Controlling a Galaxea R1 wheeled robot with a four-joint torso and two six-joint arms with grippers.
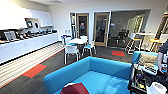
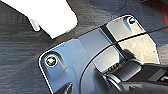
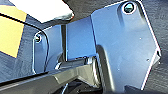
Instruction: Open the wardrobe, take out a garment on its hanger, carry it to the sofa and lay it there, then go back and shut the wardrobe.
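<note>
The bright blue sofa point(image 1: 100, 72) spreads across the lower middle of the head view, its low rounded back towards the room. A dark red piece of the garment point(image 1: 74, 89) shows at the bottom edge, over the sofa's near seat; whether it lies on the cushion or hangs above it I cannot tell. The left wrist view looks down at grey carpet point(image 2: 20, 62) and a white shape point(image 2: 52, 17) beside the robot's own dark plate. The right wrist view shows carpet with a yellow patch point(image 3: 10, 32).
A white table with white chairs point(image 1: 77, 42) stands beyond the sofa. A long white counter point(image 1: 25, 46) runs along the left wall. A person point(image 1: 163, 56) and a dark cart point(image 1: 138, 81) are close at the right. Red carpet patches point(image 1: 33, 71) mark the floor.
</note>
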